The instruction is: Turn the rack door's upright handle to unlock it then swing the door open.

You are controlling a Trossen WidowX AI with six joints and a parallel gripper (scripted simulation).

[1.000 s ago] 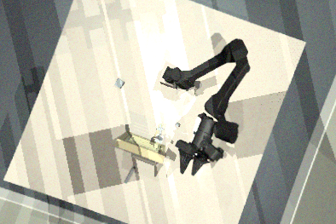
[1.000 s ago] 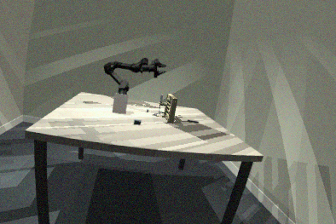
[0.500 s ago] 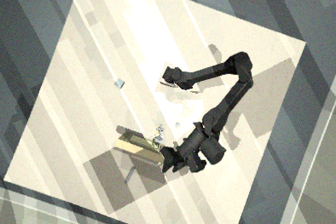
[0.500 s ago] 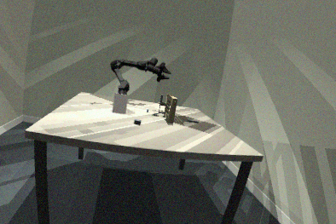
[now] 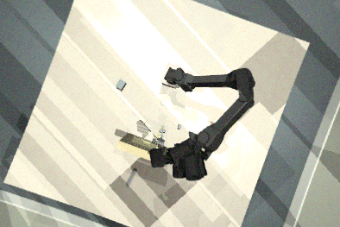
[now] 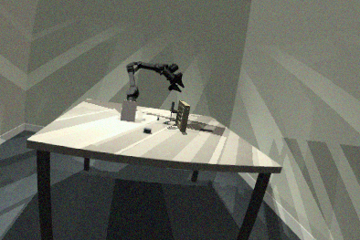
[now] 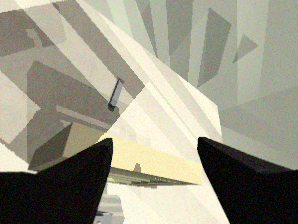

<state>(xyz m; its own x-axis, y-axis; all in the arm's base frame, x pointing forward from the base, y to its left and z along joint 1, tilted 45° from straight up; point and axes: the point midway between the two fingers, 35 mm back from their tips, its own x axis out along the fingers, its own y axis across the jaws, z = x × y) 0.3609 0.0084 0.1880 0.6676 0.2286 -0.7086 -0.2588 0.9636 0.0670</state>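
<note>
The rack (image 5: 135, 142) (image 6: 184, 116) (image 7: 160, 167) is a pale yellow upright frame on the table, and its door looks closed. The upright handle (image 5: 161, 132) (image 6: 173, 106) stands off its front face. My gripper (image 5: 154, 157) (image 6: 177, 88) (image 7: 155, 143) is open and empty. It hangs above the rack's end, well clear of it, pointing down. In the wrist view the rack's top edge lies between the two dark fingers. I cannot make out the handle in the wrist view.
A small grey cube (image 5: 121, 85) lies on the table (image 5: 86, 58) (image 6: 91, 139) far from the rack. A grey cylinder (image 5: 131, 177) (image 7: 116, 94) lies beyond the rack. A small dark block (image 6: 147, 130) lies in front. The arm's base stands on a pedestal (image 6: 129, 110).
</note>
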